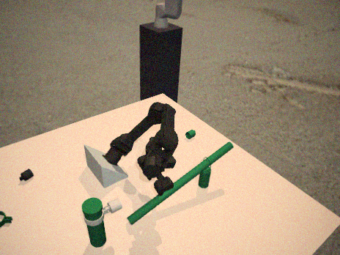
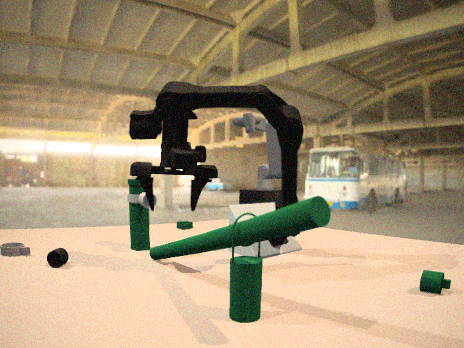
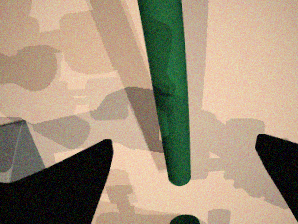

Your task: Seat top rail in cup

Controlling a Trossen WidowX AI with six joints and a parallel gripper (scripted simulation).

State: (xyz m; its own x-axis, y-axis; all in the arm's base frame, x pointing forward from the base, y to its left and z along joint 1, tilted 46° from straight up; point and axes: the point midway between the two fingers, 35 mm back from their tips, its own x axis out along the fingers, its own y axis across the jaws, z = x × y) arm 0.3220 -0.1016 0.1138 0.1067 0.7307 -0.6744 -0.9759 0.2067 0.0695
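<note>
The green rail slants through the wire loop of the cap on the small post. Its cut end is down near the table, below and apart from the pale rail-end cup. That cup hangs on the pale brace band, just under the cap of the big post. My gripper is wide open and empty, pointing down above the rail near its low end. The fingers straddle the rail in the wrist view without touching it.
A grey wedge block stands beside the arm's base. A small green fitting lies behind the rail's high end. The top view shows a black fitting and green ring; the exterior view shows a black fitting and grey ring.
</note>
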